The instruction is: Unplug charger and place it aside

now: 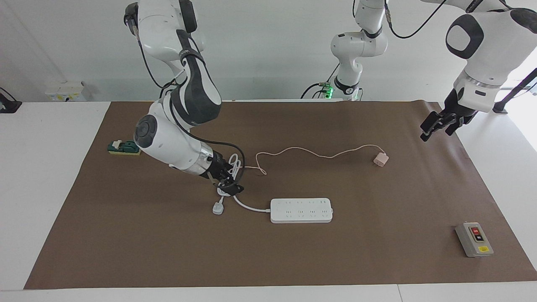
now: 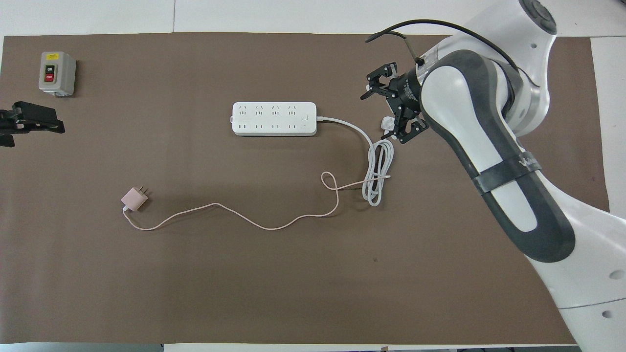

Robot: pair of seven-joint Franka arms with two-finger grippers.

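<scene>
From across the table, we find the charger (image 1: 381, 160) lying unplugged on the brown mat (image 1: 377, 251), nearer the robots than the power strip (image 1: 301, 210). Left gripper (image 1: 436, 126) hangs spread and empty.

From overhead, right gripper (image 2: 393, 108) spreads over the white cord (image 2: 376, 168). We judge the charger light and rigid (cable limp): pinch its flat sides.

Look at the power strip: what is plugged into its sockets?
Nothing: the power strip has every socket bare. The charger lies unplugged on the mat, nearer the robots. What is under the strip cannot be seen.
</scene>
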